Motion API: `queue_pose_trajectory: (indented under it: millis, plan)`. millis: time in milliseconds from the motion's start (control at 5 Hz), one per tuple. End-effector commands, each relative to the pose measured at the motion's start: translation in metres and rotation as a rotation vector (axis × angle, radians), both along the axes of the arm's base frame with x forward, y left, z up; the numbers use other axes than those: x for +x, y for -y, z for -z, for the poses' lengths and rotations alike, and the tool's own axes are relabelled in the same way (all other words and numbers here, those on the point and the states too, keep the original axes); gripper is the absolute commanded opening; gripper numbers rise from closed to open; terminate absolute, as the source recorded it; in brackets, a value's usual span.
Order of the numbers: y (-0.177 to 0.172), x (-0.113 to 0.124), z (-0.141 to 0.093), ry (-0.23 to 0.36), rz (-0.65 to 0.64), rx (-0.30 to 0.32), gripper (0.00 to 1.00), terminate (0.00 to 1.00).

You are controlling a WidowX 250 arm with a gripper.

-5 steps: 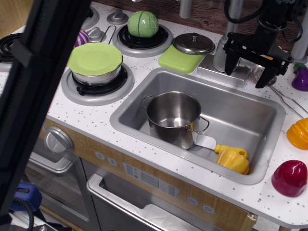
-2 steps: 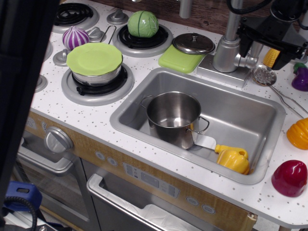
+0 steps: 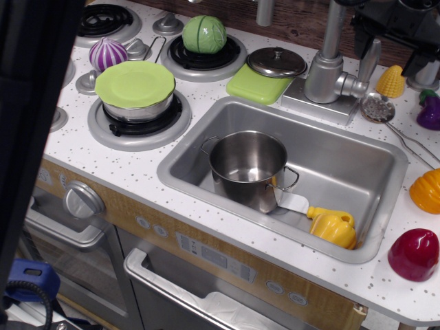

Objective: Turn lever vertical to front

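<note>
Currently the gripper (image 3: 397,27) hangs above and just right of the faucet body (image 3: 325,77), mostly cut off by the frame edge, so whether its claws are spread or closed cannot be determined. A descent from this offset risks striking the faucet body or glancing off the lever (image 3: 368,62), a slim silver-grey blade standing near upright on a short hub at the right side of the faucet body.

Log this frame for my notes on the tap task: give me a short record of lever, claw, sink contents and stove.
lever: slim blade standing upright beside the faucet body
claw: raised at the top right edge, apart from the lever; open or shut unclear
sink: steel pot, yellow pepper
stove: green-lidded pot, cabbage
</note>
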State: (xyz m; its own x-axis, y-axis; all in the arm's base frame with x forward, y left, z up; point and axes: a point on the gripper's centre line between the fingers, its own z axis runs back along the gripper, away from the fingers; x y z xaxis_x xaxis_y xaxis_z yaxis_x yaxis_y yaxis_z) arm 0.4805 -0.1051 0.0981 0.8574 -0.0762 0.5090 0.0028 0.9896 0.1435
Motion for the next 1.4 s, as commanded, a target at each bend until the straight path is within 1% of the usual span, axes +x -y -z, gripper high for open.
queue_pose_trajectory:
  millis: [0, 200, 400, 600, 800, 1000, 1200]
  plan:
    - [-0.011, 0.020, -0.024, 0.095, -0.004, -0.014, 1.00, 0.00]
    - [-0.016, 0.025, -0.019, 0.086, -0.002, -0.031, 1.00, 0.00]
    - [-0.017, 0.028, -0.016, 0.087, -0.010, -0.029, 1.00, 0.00]
    - [-0.016, 0.029, -0.016, 0.076, -0.018, -0.023, 0.00, 0.00]
    - [-0.013, 0.022, -0.021, 0.036, -0.042, -0.035, 0.00, 0.00]
    - [-0.006, 0.005, -0.024, -0.037, -0.091, -0.045, 0.00, 0.00]
    - [-0.001, -0.010, -0.019, -0.115, -0.142, -0.085, 0.00, 0.00]
